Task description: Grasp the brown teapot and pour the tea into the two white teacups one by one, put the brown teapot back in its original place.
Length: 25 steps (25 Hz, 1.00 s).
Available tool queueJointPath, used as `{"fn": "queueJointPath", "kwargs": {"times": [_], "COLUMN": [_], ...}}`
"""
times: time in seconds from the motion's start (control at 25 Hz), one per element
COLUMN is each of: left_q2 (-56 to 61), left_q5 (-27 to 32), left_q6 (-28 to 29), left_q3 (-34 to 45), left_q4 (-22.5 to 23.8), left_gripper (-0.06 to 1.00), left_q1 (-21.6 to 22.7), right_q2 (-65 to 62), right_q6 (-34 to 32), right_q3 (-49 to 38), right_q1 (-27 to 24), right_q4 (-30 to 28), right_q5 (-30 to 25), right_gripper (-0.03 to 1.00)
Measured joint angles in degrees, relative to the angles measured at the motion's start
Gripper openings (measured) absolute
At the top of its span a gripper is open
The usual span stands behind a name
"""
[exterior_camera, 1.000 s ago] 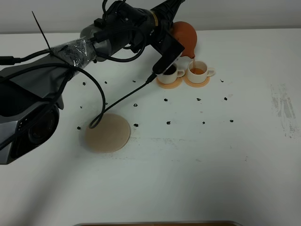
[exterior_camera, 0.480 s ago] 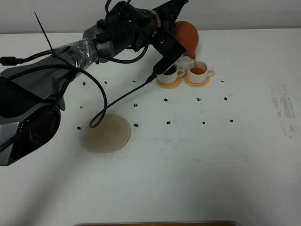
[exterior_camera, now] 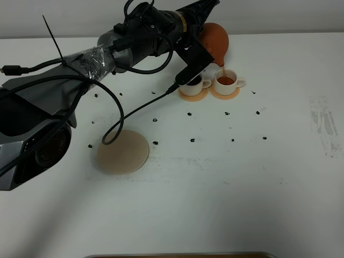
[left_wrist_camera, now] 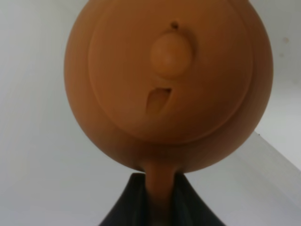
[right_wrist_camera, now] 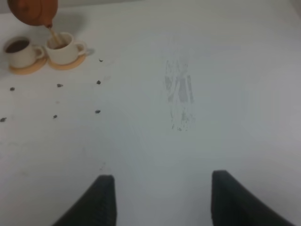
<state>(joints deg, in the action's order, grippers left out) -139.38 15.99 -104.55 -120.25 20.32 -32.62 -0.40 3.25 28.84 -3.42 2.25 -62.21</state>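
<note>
My left gripper [exterior_camera: 203,20] is shut on the loop handle of the brown teapot [exterior_camera: 216,42] and holds it tilted at the back of the table. A thin stream of tea runs from its spout into the right white teacup [exterior_camera: 226,79]. The left white teacup [exterior_camera: 194,81] holds dark tea. Each cup stands on a small orange coaster [exterior_camera: 224,93]. In the left wrist view the teapot [left_wrist_camera: 169,80] fills the frame, its handle between my fingers [left_wrist_camera: 127,205]. The pale beige disc coaster [exterior_camera: 123,151] lies bare at the left. My right gripper [right_wrist_camera: 164,202] is open and empty; teapot [right_wrist_camera: 33,10] and cups [right_wrist_camera: 61,46] show far off.
Small black specks [exterior_camera: 192,140] dot the white table. A black cable [exterior_camera: 141,112] hangs from the left arm down to the beige disc. A faint grey smudge [exterior_camera: 322,119] marks the table at the right. A brown edge [exterior_camera: 177,255] shows at the front.
The left arm has shifted slightly up and to the right with the teapot. The stream into the right cup continues. The cups and coasters have not moved.
</note>
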Motion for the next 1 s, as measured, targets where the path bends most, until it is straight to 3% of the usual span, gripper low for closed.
{"fn": "queueJointPath", "kwargs": {"times": [1.0], "left_q2": [0.00], "left_q5": [-1.75], "left_q6": [-0.48], "left_q3": [1.13], "left_q4": [5.05], "left_gripper": [0.12], "left_q1": [-0.46], "right_q2": [0.00], "right_q6": [0.00], "right_q3": [0.00], "right_q1": [0.00], "right_q4": [0.00], "right_q5": [0.00], "right_gripper": [0.47]}}
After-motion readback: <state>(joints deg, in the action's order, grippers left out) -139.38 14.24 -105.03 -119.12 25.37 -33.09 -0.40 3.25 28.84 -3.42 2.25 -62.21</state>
